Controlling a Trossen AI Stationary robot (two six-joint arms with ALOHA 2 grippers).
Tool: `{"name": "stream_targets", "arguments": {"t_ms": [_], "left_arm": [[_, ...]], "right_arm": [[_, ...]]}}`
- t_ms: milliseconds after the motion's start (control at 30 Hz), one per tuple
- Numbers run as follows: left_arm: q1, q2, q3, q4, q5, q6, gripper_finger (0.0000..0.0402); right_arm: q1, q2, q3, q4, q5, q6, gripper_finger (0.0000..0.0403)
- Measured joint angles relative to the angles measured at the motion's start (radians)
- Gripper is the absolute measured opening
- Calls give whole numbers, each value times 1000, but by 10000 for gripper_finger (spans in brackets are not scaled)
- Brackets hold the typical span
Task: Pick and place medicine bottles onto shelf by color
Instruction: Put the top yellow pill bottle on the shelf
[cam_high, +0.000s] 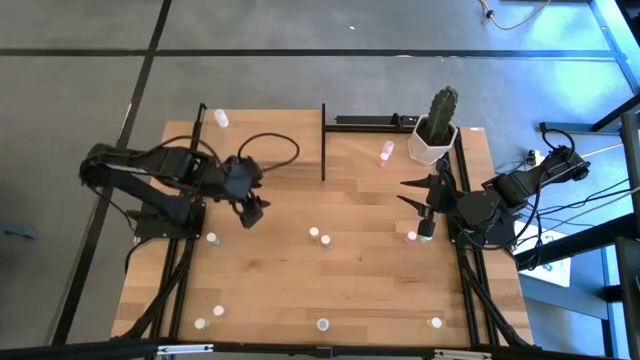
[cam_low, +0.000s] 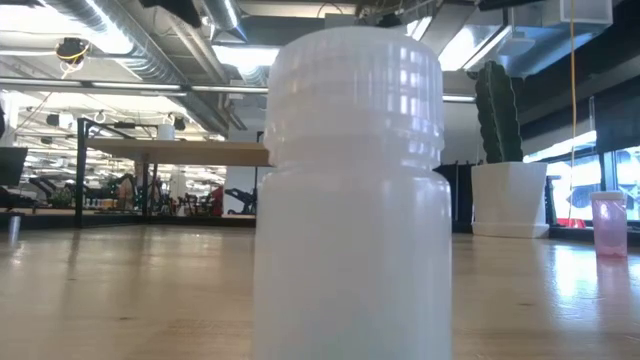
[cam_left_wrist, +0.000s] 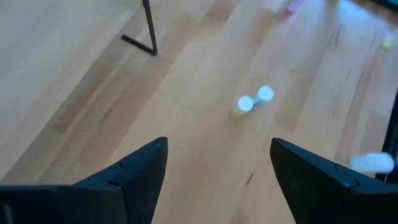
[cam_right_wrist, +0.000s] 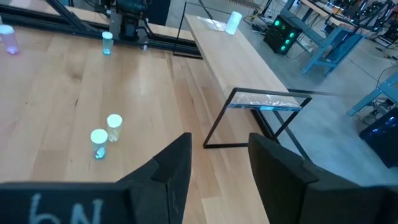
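Observation:
Small medicine bottles stand scattered on the wooden table; two pale ones (cam_high: 320, 237) are upright at its middle. Another white bottle (cam_high: 221, 119) stands on the shelf (cam_high: 265, 135), a light-wood board with black posts at the far left. My left gripper (cam_high: 252, 212) hangs open above the table, left of the middle pair (cam_left_wrist: 255, 99), which shows ahead of its fingers. My right gripper (cam_high: 408, 193) stands open at the right with nothing between its fingers (cam_right_wrist: 221, 155). A pink bottle (cam_high: 411, 237) and a pale one (cam_high: 426, 230) stand just near of it.
A cactus in a white pot (cam_high: 435, 130) stands at the far right, with a pink bottle (cam_high: 385, 153) to its left. Several more bottles stand along the near edge (cam_high: 323, 324). One white bottle (cam_low: 350, 190) fills the low view.

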Motion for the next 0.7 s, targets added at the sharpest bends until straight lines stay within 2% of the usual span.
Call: {"name": "stream_targets", "arguments": {"t_ms": [200,333,533,700], "left_arm": [[-120,0,0,1,-179,-110,277],[-180,0,0,0,-231,-166,277],[-271,0,0,-3,-301,-193,277],[-344,-4,0,-17,-346,-194,277]], "right_arm": [[0,0,0,68,1,-4,161],[0,0,0,125,-6,25,161],[-9,16,1,254,-101,-4,161],[-14,105,1,407,-103,-112,161]]}}
